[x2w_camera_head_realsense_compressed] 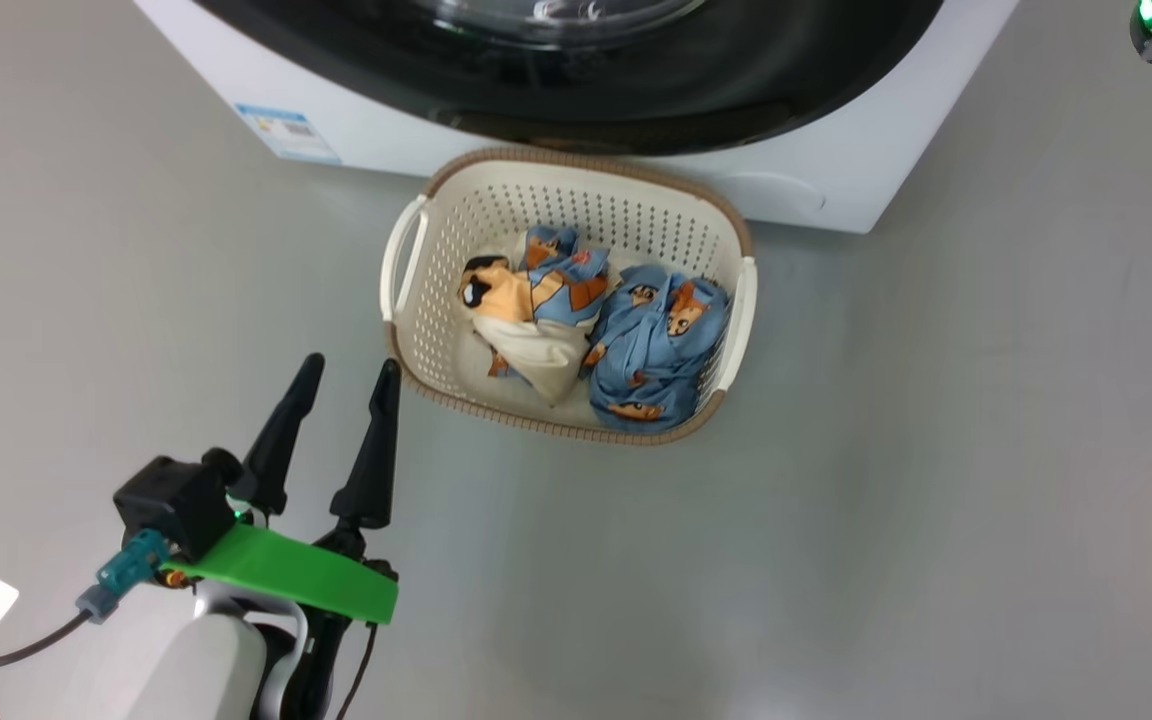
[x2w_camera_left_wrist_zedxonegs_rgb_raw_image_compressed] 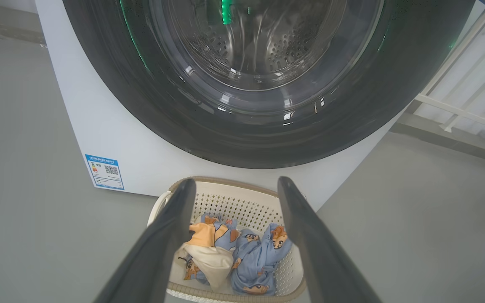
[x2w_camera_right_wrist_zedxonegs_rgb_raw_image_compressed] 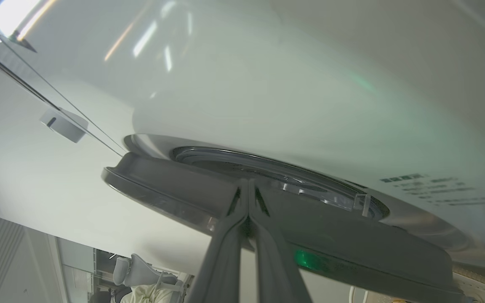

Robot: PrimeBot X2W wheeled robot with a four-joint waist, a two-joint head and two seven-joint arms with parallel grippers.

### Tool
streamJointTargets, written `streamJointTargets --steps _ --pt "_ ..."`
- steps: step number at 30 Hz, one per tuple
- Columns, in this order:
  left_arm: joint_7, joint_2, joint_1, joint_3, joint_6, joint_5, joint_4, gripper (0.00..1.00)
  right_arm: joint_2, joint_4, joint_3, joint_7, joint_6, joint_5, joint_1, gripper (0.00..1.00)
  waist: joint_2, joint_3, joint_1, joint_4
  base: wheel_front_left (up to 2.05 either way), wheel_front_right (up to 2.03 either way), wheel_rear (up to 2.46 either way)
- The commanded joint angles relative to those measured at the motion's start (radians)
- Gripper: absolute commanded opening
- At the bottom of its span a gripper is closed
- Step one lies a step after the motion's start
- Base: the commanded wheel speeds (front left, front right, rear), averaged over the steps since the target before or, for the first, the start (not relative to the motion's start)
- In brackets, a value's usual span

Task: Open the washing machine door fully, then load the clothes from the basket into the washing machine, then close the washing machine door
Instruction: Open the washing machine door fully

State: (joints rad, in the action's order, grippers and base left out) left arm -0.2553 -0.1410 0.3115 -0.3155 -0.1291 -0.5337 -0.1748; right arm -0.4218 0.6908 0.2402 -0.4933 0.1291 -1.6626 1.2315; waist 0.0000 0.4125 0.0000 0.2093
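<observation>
The basket [x2w_camera_head_realsense_compressed: 441, 290] holding the clothes [x2w_camera_head_realsense_compressed: 586, 335] sits on the floor [x2w_camera_head_realsense_compressed: 936, 500] just near the washing machine [x2w_camera_head_realsense_compressed: 836, 150]. The washing machine door [x2w_camera_head_realsense_compressed: 756, 80] is cut off at the far edge. Left gripper [x2w_camera_head_realsense_compressed: 349, 365] — fingers spread, empty — is near-left of the basket. Right gripper [x2w_camera_right_wrist_zedxonegs_rgb_raw_image_compressed: 249, 183] — fingers pressed together — points at the door's rim; contact unclear.

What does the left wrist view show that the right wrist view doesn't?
Left wrist view adds: the open left gripper, the clothes lying in the basket, and the steel drum behind the glass of the washing machine door.
Right wrist view adds: the shut right gripper, its tips at the door's rim, which is seen edge-on; contact unclear.
Shared: the door's black rim and the white front of the washing machine.
</observation>
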Motion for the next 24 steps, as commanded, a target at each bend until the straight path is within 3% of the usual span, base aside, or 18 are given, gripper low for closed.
streamJointTargets --steps 1,24 --pt "-0.006 -0.02 0.023 0.029 -0.002 -0.004 0.031 1.0 0.008 -0.016 0.01 -0.011 0.002 0.025 0.024 0.0 0.0 0.026 0.0 0.015 0.0 0.0 0.0" --pt "-0.006 -0.003 0.06 0.021 -0.002 -0.005 0.041 1.0 0.043 -0.015 0.073 -0.066 0.002 0.087 0.061 0.0 0.0 0.063 0.0 0.042 0.0 0.0 0.0"
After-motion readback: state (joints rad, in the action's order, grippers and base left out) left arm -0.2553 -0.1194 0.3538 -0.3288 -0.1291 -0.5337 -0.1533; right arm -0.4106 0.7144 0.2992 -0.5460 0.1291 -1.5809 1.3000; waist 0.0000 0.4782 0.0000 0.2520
